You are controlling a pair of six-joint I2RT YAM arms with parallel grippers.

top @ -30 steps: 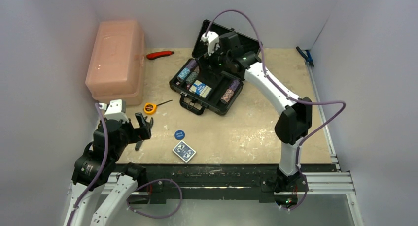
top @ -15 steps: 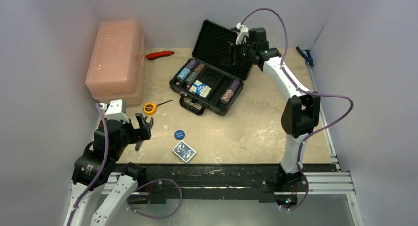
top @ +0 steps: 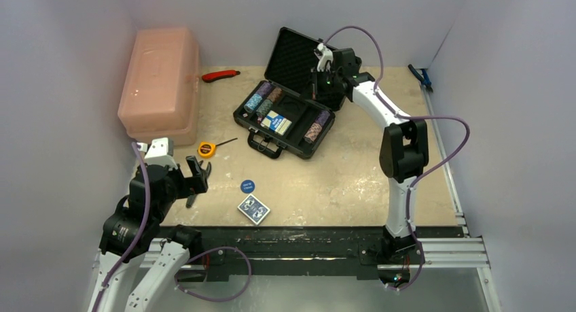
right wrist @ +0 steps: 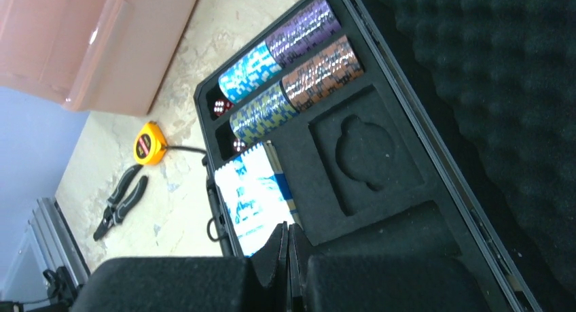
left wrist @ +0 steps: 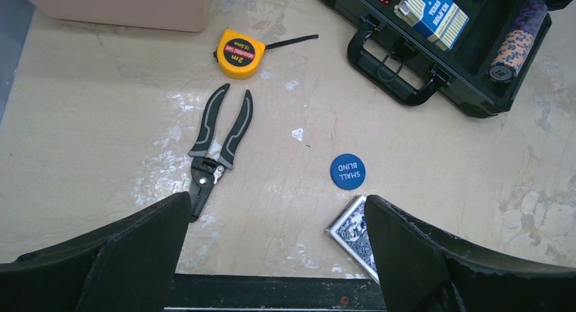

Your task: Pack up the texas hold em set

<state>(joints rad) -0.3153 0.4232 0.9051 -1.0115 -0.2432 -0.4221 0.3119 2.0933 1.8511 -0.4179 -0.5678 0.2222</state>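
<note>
Open at the far middle of the beige bench [top: 353, 169]: black rectangular hard case [top: 297, 48], lid tilted back, dimpled foam inside, handle toward the arms. Packed in its left foam slots, lying on their sides: multicoloured poker chip stacks [right wrist: 292, 60], with small red dice [right wrist: 221, 107] at their ends. One further stack in the right slot. Beside the left stacks, boxed blue-and-white card deck [left wrist: 433, 11]. Round cut-out in the middle foam bare.

Outside the case, on the near bench: round blue disc [left wrist: 348, 171] lettered SMALL BLIND, and just nearer, apart from it, loose blue-patterned card deck [top: 253, 209].

Right pincer [right wrist: 286, 251]: fingers pressed together, pinching nothing visible, poised over the case's right rear, close before the lid.

Left pincer [left wrist: 276, 203]: spread wide, holding nothing, high at the near left above black-handled pliers [left wrist: 217, 145].

Also about: small yellow tape measure [left wrist: 239, 53], a short length of tape drawn out, between pliers and case; large translucent pink plastic box [top: 159, 81] against the left wall; red-handled knife [top: 221, 75] at the far edge.
</note>
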